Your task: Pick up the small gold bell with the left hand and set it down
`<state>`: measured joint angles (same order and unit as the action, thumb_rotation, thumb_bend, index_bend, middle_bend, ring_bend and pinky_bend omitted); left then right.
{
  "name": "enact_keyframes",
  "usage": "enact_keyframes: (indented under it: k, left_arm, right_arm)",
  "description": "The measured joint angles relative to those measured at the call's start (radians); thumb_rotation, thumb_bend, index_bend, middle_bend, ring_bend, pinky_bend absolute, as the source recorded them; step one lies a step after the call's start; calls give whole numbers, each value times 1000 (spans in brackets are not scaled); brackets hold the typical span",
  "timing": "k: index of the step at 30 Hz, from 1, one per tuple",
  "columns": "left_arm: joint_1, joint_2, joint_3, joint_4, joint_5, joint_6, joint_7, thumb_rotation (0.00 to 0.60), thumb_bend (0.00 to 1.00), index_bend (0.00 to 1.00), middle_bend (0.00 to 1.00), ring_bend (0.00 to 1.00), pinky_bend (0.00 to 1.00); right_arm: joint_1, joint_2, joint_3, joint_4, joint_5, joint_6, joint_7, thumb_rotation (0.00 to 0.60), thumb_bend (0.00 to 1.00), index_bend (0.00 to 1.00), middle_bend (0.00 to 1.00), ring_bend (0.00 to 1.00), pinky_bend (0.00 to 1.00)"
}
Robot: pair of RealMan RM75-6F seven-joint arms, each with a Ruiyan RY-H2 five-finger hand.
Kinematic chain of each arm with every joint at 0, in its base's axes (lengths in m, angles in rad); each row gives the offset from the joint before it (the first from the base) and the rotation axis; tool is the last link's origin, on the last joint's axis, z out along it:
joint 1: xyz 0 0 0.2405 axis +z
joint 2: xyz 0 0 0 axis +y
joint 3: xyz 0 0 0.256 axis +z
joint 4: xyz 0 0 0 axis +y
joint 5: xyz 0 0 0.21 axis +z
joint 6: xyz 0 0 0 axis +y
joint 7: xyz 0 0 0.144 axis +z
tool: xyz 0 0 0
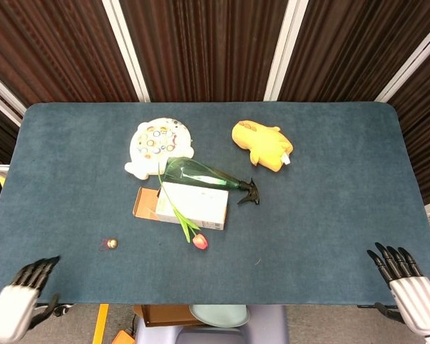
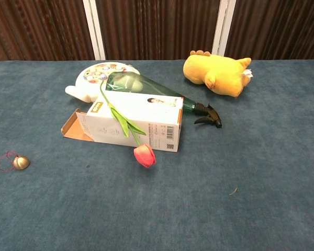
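A: Where is the small gold bell (image 1: 112,244) seen?

B: It is seen resting on the blue desk (image 1: 330,179) near the front left edge, with a thin red loop (image 2: 3,158) lying beside it. Nothing is touching it. It is round, so no long axis can be made out.

A: And the hands?

B: The left hand (image 1: 20,304) is shown at the front left corner of the desk, nearer the robot than the bell and off to its left. Its fingers are spread and nothing is held. The right hand (image 1: 408,285) is shown at the front right corner, also spread and empty, well apart from the bell. The left hand is clearly the nearer one. Neither hand is caught by the chest view.

A: How far along is the task judged to be?

B: With the bell lying free on the desk and the left hand apart from it, the bell appears to be set down already.

A: Are any containers present?

B: A white box (image 2: 136,121) is lying on its side with one end flap open; its contents cannot be seen. A pink tulip (image 2: 144,155) is laid across it, and a green spray bottle (image 2: 146,88) lies behind it.
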<state>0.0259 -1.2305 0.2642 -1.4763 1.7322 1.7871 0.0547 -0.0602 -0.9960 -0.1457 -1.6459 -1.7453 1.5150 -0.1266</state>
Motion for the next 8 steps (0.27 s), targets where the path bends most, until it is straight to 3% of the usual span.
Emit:
enact_keyframes:
  k: [8]
  left_arm:
    - [35, 37, -14, 3, 5, 5, -56, 600, 412, 0, 0, 0, 0]
  right_arm:
    - [-10, 1, -3, 7, -16, 23, 6, 600, 241, 0, 0, 0, 0]
